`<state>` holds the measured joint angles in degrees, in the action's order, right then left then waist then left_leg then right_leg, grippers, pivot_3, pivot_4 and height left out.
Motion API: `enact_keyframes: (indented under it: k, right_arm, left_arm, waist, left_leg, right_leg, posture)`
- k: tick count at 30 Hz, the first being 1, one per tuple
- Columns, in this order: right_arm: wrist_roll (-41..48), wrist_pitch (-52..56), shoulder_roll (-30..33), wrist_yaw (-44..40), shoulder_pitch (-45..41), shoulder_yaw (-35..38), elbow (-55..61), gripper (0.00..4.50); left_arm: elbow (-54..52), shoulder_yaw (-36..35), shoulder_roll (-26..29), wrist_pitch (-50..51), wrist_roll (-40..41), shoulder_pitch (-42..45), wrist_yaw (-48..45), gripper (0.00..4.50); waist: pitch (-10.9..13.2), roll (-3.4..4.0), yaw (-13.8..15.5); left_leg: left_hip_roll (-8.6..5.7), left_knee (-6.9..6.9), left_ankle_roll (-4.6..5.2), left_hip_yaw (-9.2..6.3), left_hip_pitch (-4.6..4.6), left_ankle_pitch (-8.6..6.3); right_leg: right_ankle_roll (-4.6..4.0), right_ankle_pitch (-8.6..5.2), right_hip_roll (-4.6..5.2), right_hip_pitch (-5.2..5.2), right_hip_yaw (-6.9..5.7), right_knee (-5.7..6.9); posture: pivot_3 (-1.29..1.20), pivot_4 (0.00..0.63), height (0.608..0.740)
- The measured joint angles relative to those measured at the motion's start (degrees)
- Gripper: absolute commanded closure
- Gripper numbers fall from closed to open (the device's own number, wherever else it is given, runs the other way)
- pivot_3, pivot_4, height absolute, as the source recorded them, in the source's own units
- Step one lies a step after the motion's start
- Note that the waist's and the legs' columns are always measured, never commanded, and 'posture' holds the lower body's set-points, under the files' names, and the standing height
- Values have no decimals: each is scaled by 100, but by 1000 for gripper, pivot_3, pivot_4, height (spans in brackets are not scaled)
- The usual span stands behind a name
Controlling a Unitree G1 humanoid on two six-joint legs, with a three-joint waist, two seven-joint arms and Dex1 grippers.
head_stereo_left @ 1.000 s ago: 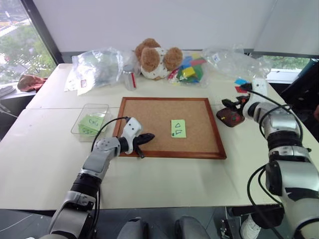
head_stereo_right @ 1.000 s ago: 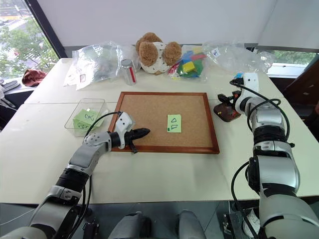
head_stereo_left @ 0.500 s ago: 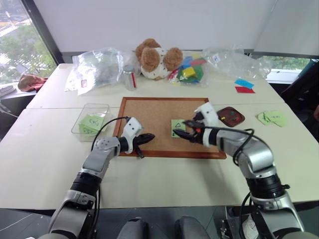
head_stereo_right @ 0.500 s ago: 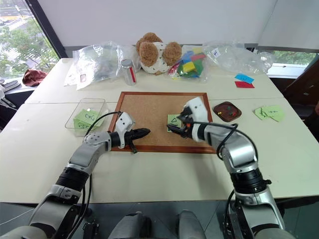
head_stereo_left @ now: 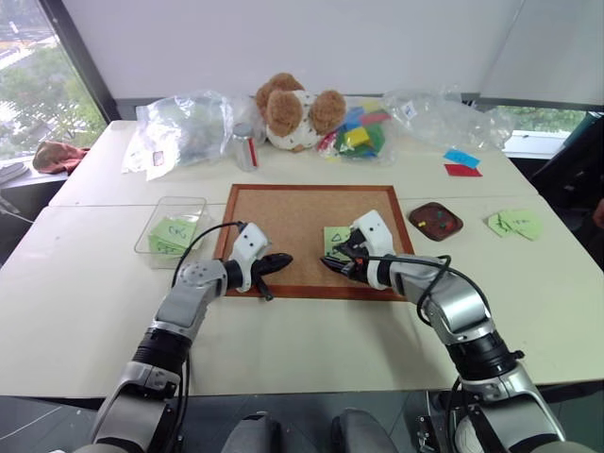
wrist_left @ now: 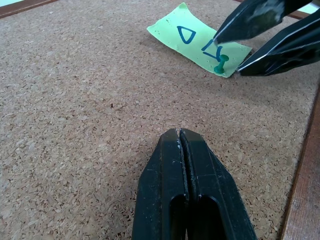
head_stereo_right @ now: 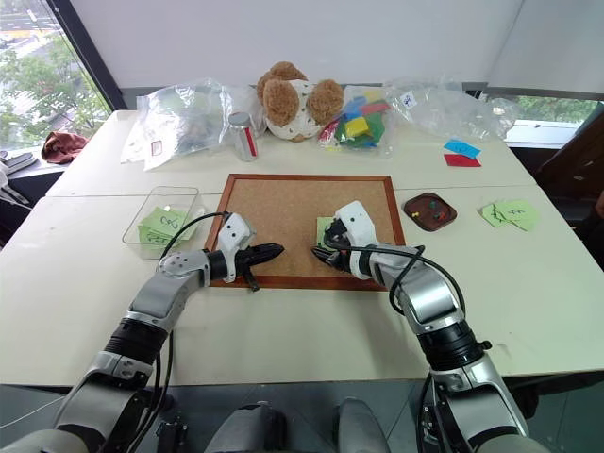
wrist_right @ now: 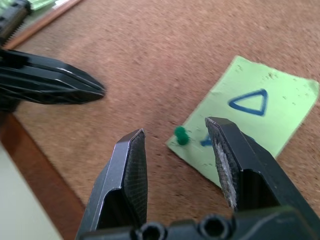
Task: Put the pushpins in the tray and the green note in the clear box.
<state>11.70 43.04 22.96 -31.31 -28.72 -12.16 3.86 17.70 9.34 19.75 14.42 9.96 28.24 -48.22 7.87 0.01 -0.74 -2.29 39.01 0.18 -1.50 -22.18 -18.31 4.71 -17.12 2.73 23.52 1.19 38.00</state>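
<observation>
Step in hand: the right gripper [wrist_right: 176, 150] is lining up on the small green-headed pushpin [wrist_right: 180, 135] that is pinning the light-green square paper note with triangle marks [wrist_right: 250, 125] to the wood-framed cork board [head_stereo_left: 283, 222]. I am judging this to be the pin-pulling step for that note.
Right fingers: they are standing partly apart, one on each side of the pin head, not yet touching it and holding nothing; the pad on the note's side [wrist_right: 223, 150] is hanging over the note's lower edge.
Left fingers: the left gripper [wrist_left: 181, 135] is resting low over the bare cork near the board's left edge, its fingers pressed fully together and gripping nothing.
Where the task's things are lying: the note is sitting right of the board's middle, the pin through its near edge. The small dark reddish-brown tray with rounded corners [head_stereo_left: 425, 209] is sitting on the desk [head_stereo_left: 94, 302] just right of the board, a few coloured pins already in it. The clear plastic box [head_stereo_left: 151, 231] is sitting left of the board, with other scribbled green notes inside.
Next move, as I am reading it: closing on the pin head squarely, then lifting straight up off the cork so that the paper is not tearing or riding up with the pin.
Risk: the fingers are possibly catching the note's edge along with the pin.
</observation>
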Motion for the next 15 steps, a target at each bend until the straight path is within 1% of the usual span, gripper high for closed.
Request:
enact_keyframes:
  k: [4, 6, 7, 9, 10, 15]
  right_arm:
    - [-50, -139, -60, -36, -64, -11, -209, 2410]
    - [-75, -209, -99, -69, -68, -11, -280, 2972]
    - [-80, -220, -109, -76, -68, -11, -307, 3332]
    - [-89, -229, -115, -104, -68, -12, -314, 4305]
    - [-94, -233, -121, -118, -68, -17, -313, 4488]
    - [-144, -201, -127, -145, -97, -30, -306, 4488]
  left_arm:
    - [-6, -5, 4, 0, 0, -7, 5, 4500]
    - [-7, -5, 3, 0, 0, -6, 5, 4500]
    - [-6, -5, 3, 0, 0, -5, 7, 4500]
    - [-5, -5, 3, 0, 0, -6, 11, 4500]
    - [-5, -5, 2, 0, 0, -6, 14, 4500]
    - [0, -5, 1, 0, 0, -3, 23, 4500]
  waist:
    - [0, 0, -2]
    - [0, 0, -2]
    - [0, 0, -2]
    - [0, 0, -2]
    - [0, 0, -2]
    - [0, 0, -3]
  left_leg:
    - [0, 0, 0, 0, 0, 0]
    - [0, 0, 0, 0, 0, 0]
    - [0, 0, 0, 0, 0, 0]
    - [0, 0, 0, 0, 0, 0]
    - [0, 0, 0, 0, 0, 0]
    - [0, 0, 0, 0, 0, 0]
  right_leg:
    - [0, 0, 0, 0, 0, 0]
    - [0, 0, 0, 0, -1, 0]
    - [0, 0, 0, 0, -1, 0]
    - [0, 0, 0, 0, -1, 0]
    - [0, 0, 0, 0, -1, 0]
    - [0, 0, 0, -1, 0, 0]
  posture:
    - [0, 150, 740]
    - [0, 150, 740]
    - [0, 150, 740]
    - [0, 150, 740]
    - [0, 150, 740]
    - [0, 150, 740]
